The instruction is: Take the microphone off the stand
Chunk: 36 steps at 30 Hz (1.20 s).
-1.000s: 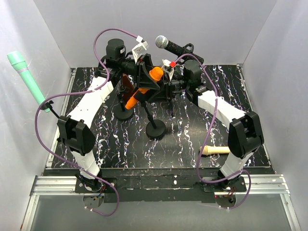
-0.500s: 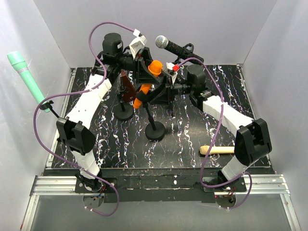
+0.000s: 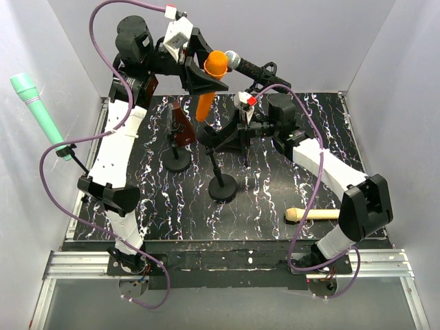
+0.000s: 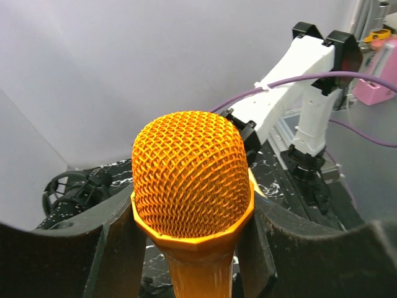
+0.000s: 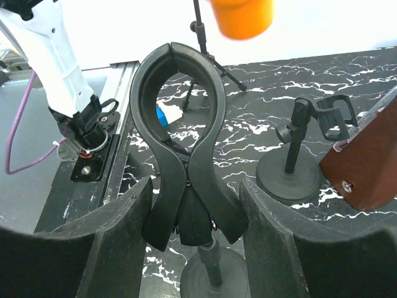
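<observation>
My left gripper (image 3: 204,74) is shut on the orange microphone (image 3: 206,96), just below its mesh head, holding it high near the back wall. In the left wrist view the mesh head (image 4: 192,177) fills the gap between my two fingers (image 4: 118,248). The stand (image 3: 222,185) stands mid-table, and its black spring clip (image 5: 183,155) is shut on nothing. My right gripper (image 5: 195,211) is open, its fingers flanking the clip's two handles, close to them on both sides. The microphone's orange tail (image 5: 242,15) hangs clear above the clip.
A black microphone with a silver head (image 3: 244,65) sits on a stand at the back. A green microphone (image 3: 38,113) hangs at the left wall. A cream microphone (image 3: 313,214) lies on the mat at the right. A brown block (image 3: 182,122) and a second stand (image 5: 291,174) are left of the clip.
My left arm has risen, carrying the orange microphone up out of the clip. The right gripper stays at the clip, whose jaws have come together.
</observation>
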Motion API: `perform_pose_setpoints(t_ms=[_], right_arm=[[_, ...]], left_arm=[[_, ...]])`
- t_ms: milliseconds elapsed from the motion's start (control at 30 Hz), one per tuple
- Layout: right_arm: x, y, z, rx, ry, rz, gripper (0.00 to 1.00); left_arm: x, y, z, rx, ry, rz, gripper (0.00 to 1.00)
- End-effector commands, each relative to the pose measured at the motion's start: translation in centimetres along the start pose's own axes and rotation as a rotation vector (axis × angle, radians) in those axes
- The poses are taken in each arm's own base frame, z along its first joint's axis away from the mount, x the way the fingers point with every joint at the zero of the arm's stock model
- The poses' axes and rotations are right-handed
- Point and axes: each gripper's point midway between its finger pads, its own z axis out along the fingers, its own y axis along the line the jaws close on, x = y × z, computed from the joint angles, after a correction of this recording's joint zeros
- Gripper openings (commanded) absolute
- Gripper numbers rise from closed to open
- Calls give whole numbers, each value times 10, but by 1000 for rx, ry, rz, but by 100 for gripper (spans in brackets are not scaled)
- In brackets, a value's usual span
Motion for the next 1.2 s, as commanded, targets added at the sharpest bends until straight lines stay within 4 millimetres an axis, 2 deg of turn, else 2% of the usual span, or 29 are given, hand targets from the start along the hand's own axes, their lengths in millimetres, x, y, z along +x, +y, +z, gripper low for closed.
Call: perform_pose_setpoints(t_ms=[0,33,100,167,233,400,567,667,733,867,1033,1167], right_arm=[[34,4,-3,12,102,121,30],[32,4,-4,17,107,120,40],[27,5,-8,19,120,137,55],[17,6,-14,31,118,132,76],[5,9,-20,35,116,111,81],[-39,24,-41,61,90,58,84],[-74,36,-61,139,57,-14,86],[-99,41,-65,157,19,-68,87],[-119,41,-64,159,-18,-87,83],[-146,25,-60,210,-64,-90,77],[-164,-10,-52,304,-101,-97,82],[-175,-22,-44,305,-130,-79,84]], left_arm=[[-4,12,-6,-104,6,28,0],[-3,13,-7,-114,10,54,0],[1,13,-8,-127,16,49,0],[4,15,-9,-147,21,48,0],[8,21,-10,-175,25,48,0],[11,36,-13,-250,39,88,0],[20,46,-15,-289,51,78,0],[20,56,-17,-349,42,54,0],[16,63,-19,-393,25,37,0],[8,71,-16,-421,-30,-48,0],[10,75,-10,-405,-75,-152,0],[13,80,-8,-415,-97,-191,0]])
